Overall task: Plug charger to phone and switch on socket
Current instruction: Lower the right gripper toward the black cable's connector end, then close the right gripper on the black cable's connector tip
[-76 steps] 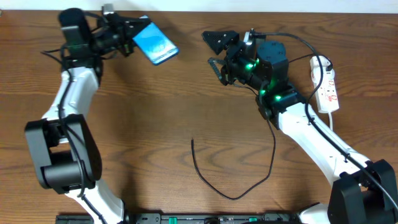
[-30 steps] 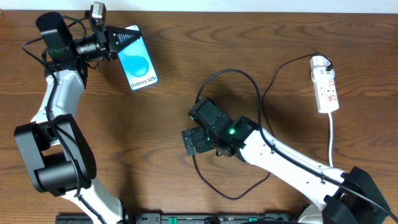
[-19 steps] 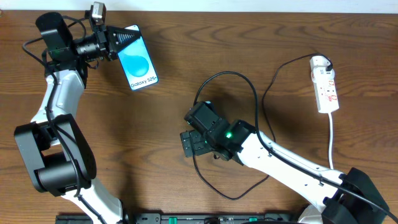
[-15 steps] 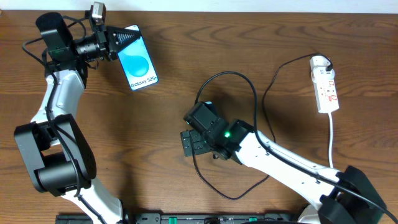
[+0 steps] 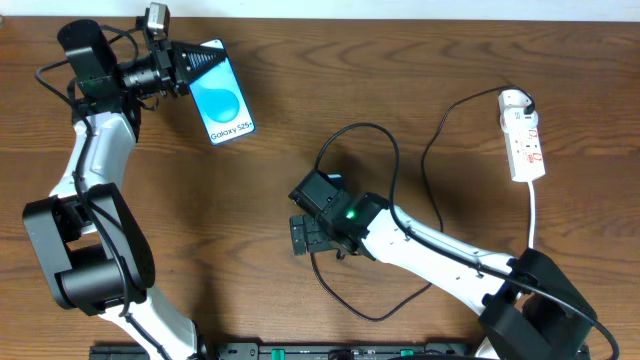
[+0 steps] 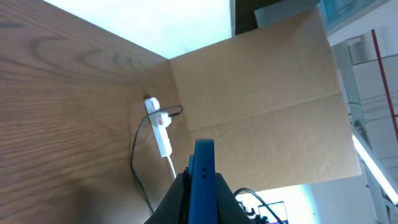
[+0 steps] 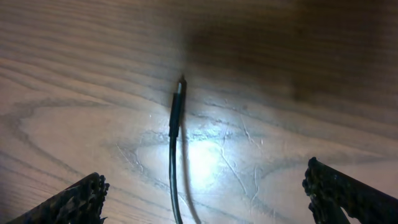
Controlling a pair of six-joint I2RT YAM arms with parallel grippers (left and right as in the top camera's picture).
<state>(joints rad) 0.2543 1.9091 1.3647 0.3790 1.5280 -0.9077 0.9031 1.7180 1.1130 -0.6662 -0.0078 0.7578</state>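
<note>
Right gripper [image 5: 303, 235] hung over the dark, wood-grain table [image 5: 230, 220] near its front middle, fingers spread wide and holding nothing. Beneath them the charger [image 7: 176, 118] lay flat on the wood, its free end pointing away and a bright glare patch beside it. Farther back on the left, the left gripper [image 5: 205, 58] pinched the top edge of the phone [image 5: 227, 102], blue screen up. Socket [image 5: 526, 140] lay far right, well apart from both. Beyond it stood a tan board [image 6: 261, 106].
</note>
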